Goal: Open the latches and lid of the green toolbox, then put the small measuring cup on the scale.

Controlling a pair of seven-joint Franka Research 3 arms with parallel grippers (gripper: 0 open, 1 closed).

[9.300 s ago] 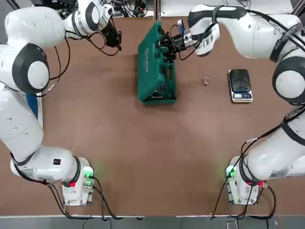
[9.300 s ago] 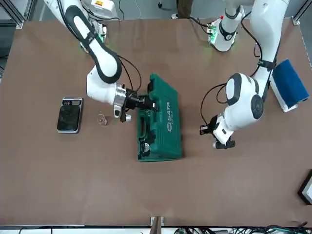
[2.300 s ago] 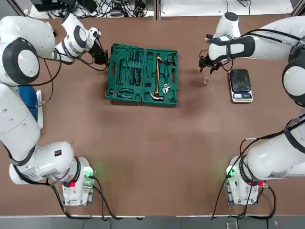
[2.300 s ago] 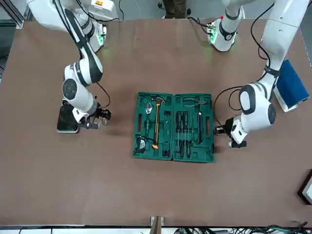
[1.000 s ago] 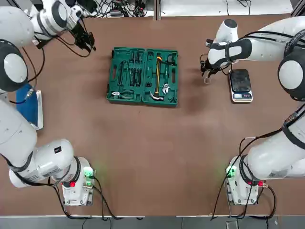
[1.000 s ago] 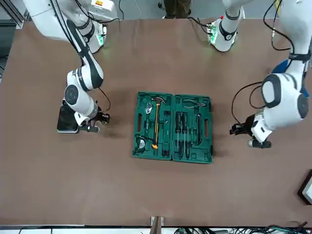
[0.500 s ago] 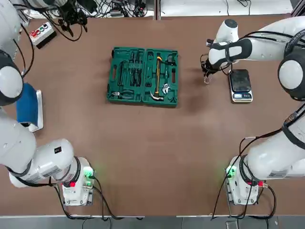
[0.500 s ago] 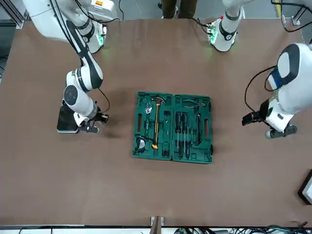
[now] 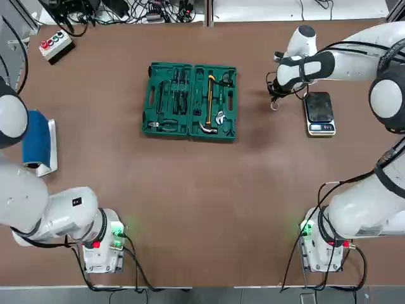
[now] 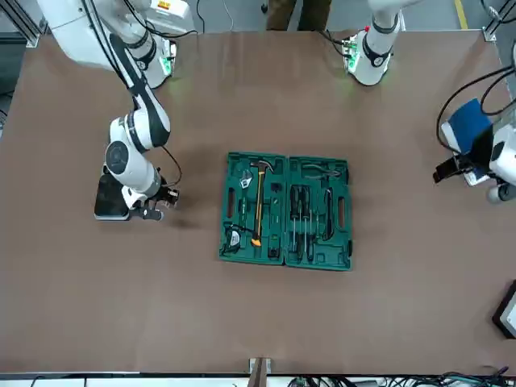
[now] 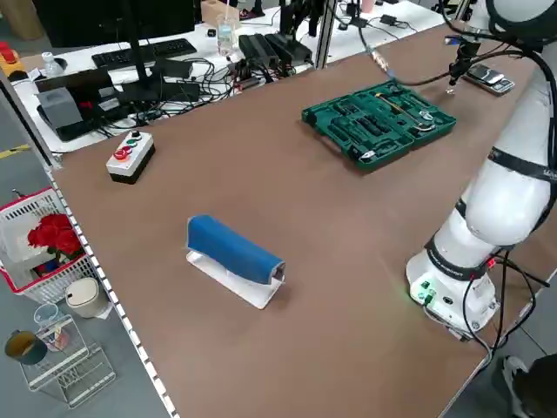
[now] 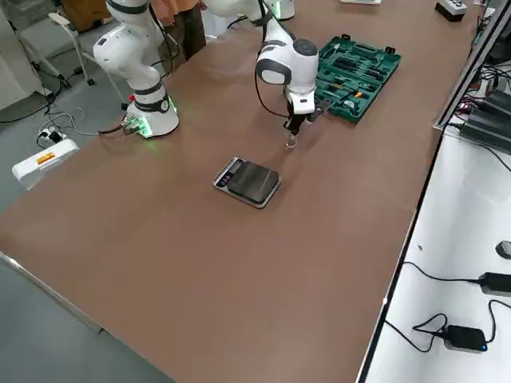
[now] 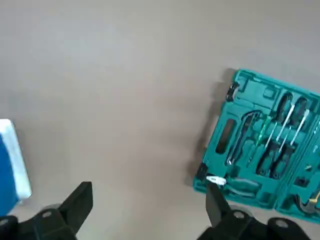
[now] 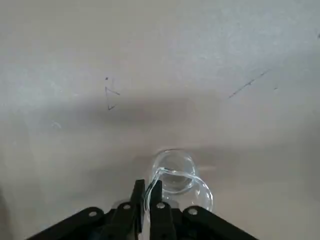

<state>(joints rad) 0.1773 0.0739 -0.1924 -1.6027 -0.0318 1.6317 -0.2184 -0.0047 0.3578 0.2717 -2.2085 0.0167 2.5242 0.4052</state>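
Note:
The green toolbox (image 9: 190,100) lies open and flat mid-table. Its lid (image 9: 167,99) forms the left half, and a yellow-handled hammer (image 9: 209,101) lies in the right half. Two dark latches show on the lid's outer edge. My right gripper (image 9: 273,99) stands between the toolbox and the scale (image 9: 319,109), shut on the rim of the small measuring cup (image 14: 176,181). The cup rests on the table, apart from the scale. My left gripper (image 10: 442,172) hovers open, well off to the toolbox's left, with nothing between its fingers (image 13: 80,201).
A blue roll on a white base (image 9: 37,140) sits near the left edge. A grey button box (image 9: 54,43) is at the far left corner. Cables and desks line the far side.
The lid has swung fully open since the earliest frames. My left arm has drawn away leftward from the toolbox. My right gripper has gone to the cup and stays there.

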